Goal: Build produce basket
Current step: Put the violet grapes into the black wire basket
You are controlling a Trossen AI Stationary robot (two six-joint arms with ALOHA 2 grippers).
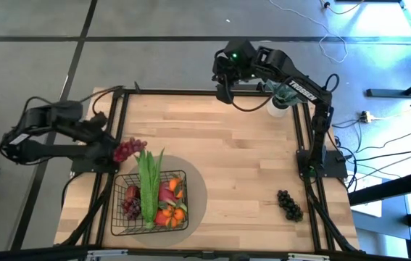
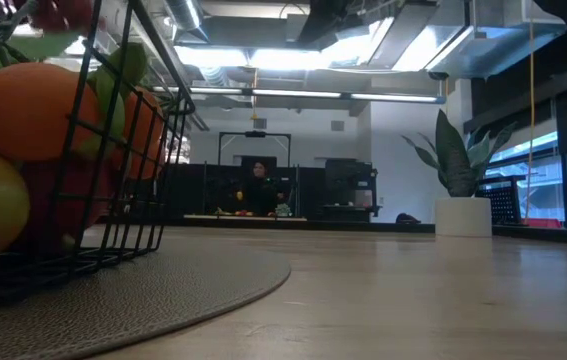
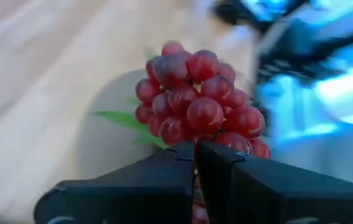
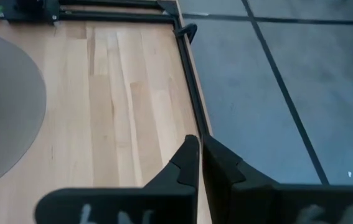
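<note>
A bunch of red grapes (image 3: pixel 198 102) is clamped in the left gripper (image 3: pixel 195 152), held just beyond the basket's (image 1: pixel 118 217) far left corner. The basket is filled with produce (image 1: pixel 163 199). Dark grapes (image 1: pixel 289 204) lie well right of it. The right gripper (image 4: pixel 199 155) is shut, empty, far beyond the basket.

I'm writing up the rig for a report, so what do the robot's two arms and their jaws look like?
Both arms are dark, jointed and boxy. The right arm carries white lettering on one link, a green light near its wrist and a black cable looping beneath. The left gripper and right gripper have matte black, wedge-shaped jaws.
</note>
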